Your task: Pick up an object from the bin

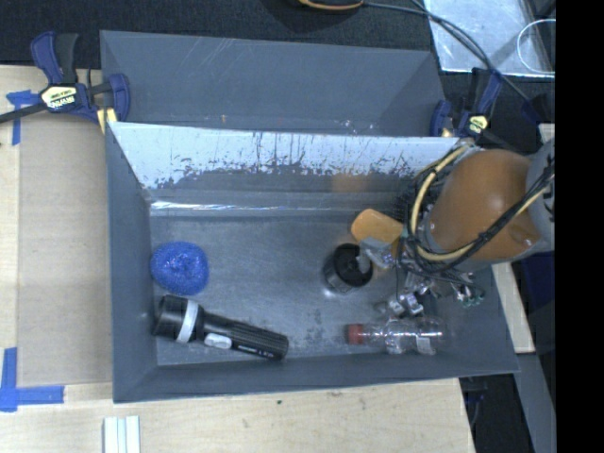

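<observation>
Clear plastic bottle (pixel 396 335) by the bin's (pixel 264 253) front right corner, gripper (pixel 411 302) just above; open or closed, cannot tell. Round: could roll off into black cap (pixel 347 268).

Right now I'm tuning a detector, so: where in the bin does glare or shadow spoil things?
Camera view: a bright sheen bands the bin's back wall; the clear bottle with a reddish cap glints by the front wall; the blue ball is evenly lit.
</observation>
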